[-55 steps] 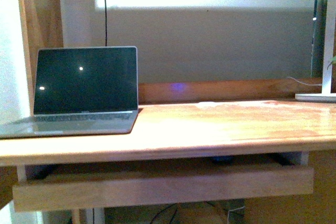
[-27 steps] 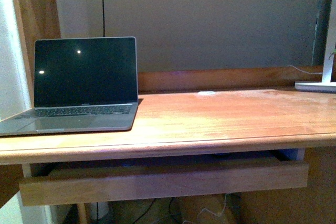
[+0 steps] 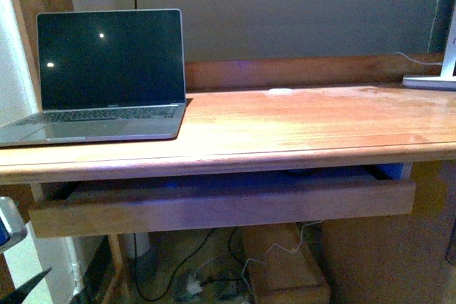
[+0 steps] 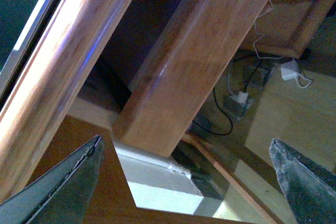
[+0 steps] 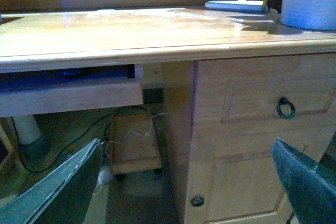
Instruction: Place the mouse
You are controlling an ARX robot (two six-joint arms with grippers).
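Front and wrist views of a wooden desk. An open laptop (image 3: 107,69) with a dark screen stands at the left end of the tabletop (image 3: 299,126). A flat whitish disc (image 3: 279,92) lies near the back rail at mid-width, and a white lamp base (image 3: 429,82) sits at the far right. Beneath the tabletop a shallow drawer (image 3: 214,208) is pushed in. The mouse (image 5: 73,71) lies inside this drawer, toward its right end. Only a low dark sliver shows under the tabletop edge, and in the front view it is barely distinguishable from the shadow. The left hand (image 4: 185,141) is low at the left end of the drawer front. Its two fingers (image 4: 63,182) are spread wide and nothing lies between them. The right hand (image 5: 186,142) faces the right end of the drawer and the cupboard door with its ring pull (image 5: 286,107). It is likewise spread wide and empty. Neither hand touches the mouse. Cables (image 3: 206,282) and a wooden box (image 3: 285,268) lie on the floor under the desk.
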